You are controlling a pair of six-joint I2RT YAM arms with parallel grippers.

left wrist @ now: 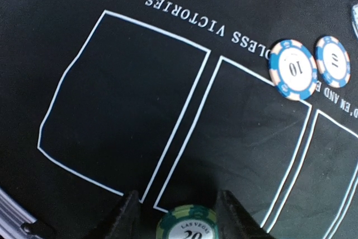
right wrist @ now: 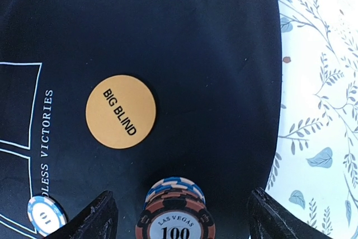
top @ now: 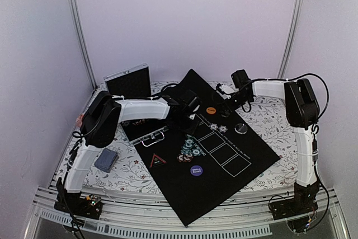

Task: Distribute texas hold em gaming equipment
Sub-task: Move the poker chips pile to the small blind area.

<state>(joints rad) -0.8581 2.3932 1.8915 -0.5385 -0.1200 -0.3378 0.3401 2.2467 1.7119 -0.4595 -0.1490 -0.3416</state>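
In the left wrist view my left gripper [left wrist: 179, 216] is open over a green "20" chip [left wrist: 187, 226], just above the black mat [left wrist: 123, 93], over the white rectangles. Two blue "10" chips [left wrist: 292, 69] lie flat further along the mat. In the right wrist view my right gripper [right wrist: 179, 216] is wide open around a short stack of chips [right wrist: 176, 219] with a red-black "100" on top. The orange "BIG BLIND" button [right wrist: 120, 111] lies just beyond the stack. From above I see a loose pile of chips [top: 190, 149], a purple button [top: 196, 170], a dark button [top: 240, 128], a red-edged triangle [top: 158, 159] and the card deck [top: 106, 159].
The open silver case [top: 128, 82] stands at the back left, its lower half [top: 148, 132] under my left arm. The mat lies diagonally on a floral cloth [top: 268, 121]. The mat's right edge [right wrist: 278, 82] runs close to my right gripper.
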